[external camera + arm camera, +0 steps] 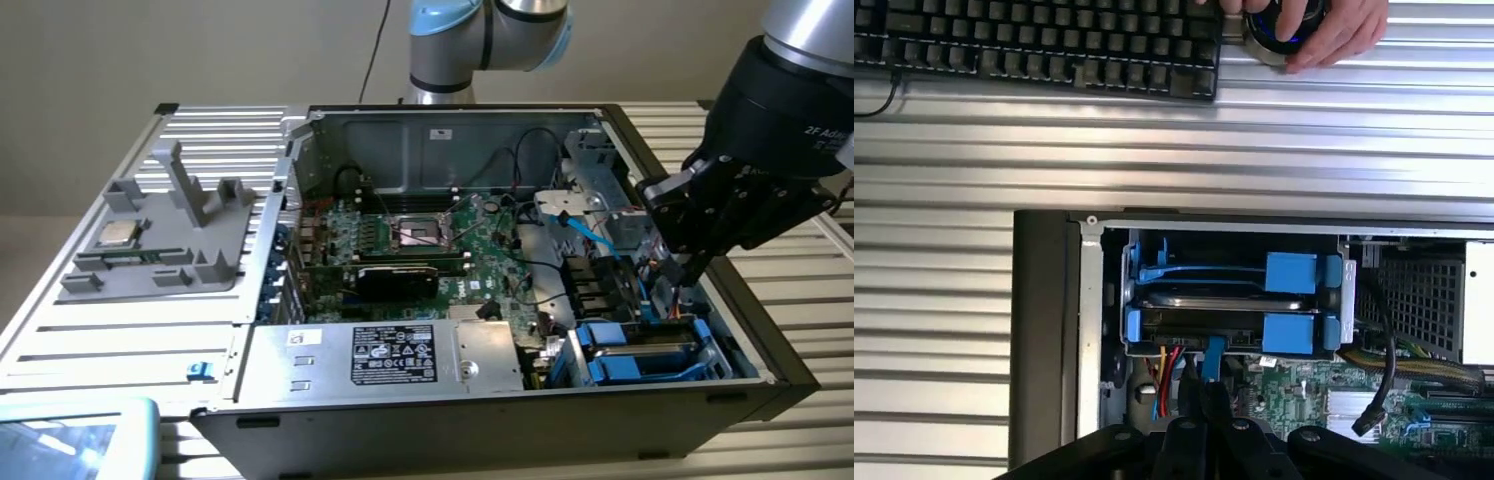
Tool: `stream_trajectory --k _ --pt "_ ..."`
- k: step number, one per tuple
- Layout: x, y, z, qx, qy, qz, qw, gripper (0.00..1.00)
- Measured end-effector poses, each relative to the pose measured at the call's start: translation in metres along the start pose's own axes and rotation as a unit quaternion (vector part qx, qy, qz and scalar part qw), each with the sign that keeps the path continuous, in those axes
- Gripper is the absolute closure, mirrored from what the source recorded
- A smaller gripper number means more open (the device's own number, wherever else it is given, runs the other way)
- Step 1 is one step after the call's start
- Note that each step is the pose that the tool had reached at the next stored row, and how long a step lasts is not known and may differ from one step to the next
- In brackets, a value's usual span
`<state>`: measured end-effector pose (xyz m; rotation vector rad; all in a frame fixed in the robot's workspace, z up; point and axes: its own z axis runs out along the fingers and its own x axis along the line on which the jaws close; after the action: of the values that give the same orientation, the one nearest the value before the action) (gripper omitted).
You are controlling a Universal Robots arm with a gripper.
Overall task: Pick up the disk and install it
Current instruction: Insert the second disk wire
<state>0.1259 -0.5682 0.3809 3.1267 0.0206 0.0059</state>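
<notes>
Black gripper [1204, 400] fills the near edge of the wrist view, fingers pressed together with nothing between them. Fingertips hang over the open computer case [267, 425], above the cables just beside the drive bay.

Disk [1219, 300] sits in that bay: silver-grey edge between blue plastic carrier pieces, one blue tab on each side of it. In the exterior view the disk [647, 350] lies at the near right corner of the case, blue bracket around it, and the gripper [678, 272] hovers just above and a little farther back, apart from it.

Green circuit board [414, 250] covers the case floor, centre to left. Silver box [380, 355] with a black label runs along the near wall, left of the disk.

Grey tray [147, 235] rests on the ribbed metal counter [120, 340], on the exterior view's left, right beside the case.

Wrist view: black keyboard [1044, 45] on the counter beyond the case, and a person's hand [1324, 30] on a round knob.
</notes>
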Motion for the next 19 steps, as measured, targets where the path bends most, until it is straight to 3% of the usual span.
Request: stream_trajectory --k 6,11,19 --pt "0.000 0.0016 0.0017 -0.0002 0.0000 0.000 1.0000 0.89" --pt "0.000 0.0053 0.0101 0.0006 0.0000 -0.002 1.0000 0.89" --pt "0.000 0.0125 0.0247 0.0059 0.0001 -0.003 1.0000 0.89"
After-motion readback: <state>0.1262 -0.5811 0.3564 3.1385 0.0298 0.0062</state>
